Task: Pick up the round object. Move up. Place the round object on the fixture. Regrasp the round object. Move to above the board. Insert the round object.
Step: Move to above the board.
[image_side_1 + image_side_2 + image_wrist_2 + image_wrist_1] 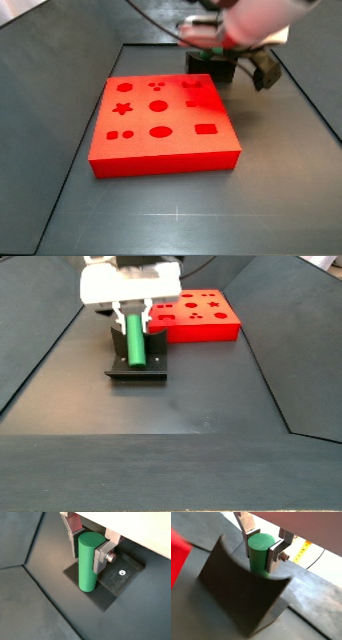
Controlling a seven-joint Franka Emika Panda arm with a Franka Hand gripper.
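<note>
The round object is a smooth green peg, standing upright between the fingers in both wrist views. My gripper is shut on its upper part, a pad pressed against each side. The peg's lower end reaches down to the fixture, a dark block with a curved notch, and stands over its base plate. In a side view my gripper holds the peg upright over the fixture. The red board lies flat beside it with shaped holes on top.
A corner of the red board shows close to the fixture. The board sits just behind and right of the fixture. Dark sloping walls bound the floor on both sides. A cable hangs behind the fingers.
</note>
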